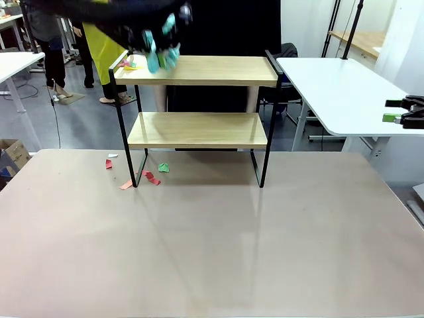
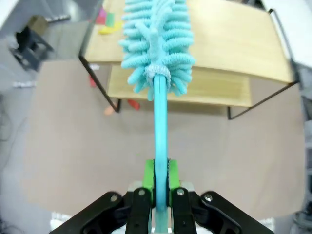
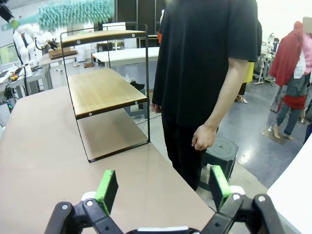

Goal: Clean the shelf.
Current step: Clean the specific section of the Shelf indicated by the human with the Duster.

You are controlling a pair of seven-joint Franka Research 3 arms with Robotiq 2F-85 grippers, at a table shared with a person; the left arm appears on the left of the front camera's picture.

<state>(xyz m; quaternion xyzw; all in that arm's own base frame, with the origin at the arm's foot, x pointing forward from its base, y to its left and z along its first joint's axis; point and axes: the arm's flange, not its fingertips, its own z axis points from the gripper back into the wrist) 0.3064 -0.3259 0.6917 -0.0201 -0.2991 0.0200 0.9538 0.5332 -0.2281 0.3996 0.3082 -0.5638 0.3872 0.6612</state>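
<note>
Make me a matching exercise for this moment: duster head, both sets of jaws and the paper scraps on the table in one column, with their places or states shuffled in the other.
Column one
1. duster head
2. left jaws
3. right jaws
4. paper scraps

Column two
A. lying on the table around the shelf's left legs
B. open, nothing between them
C. over the left end of the shelf's top board
D. shut on the teal handle

Pairs: 1-C, 2-D, 3-B, 4-A
</note>
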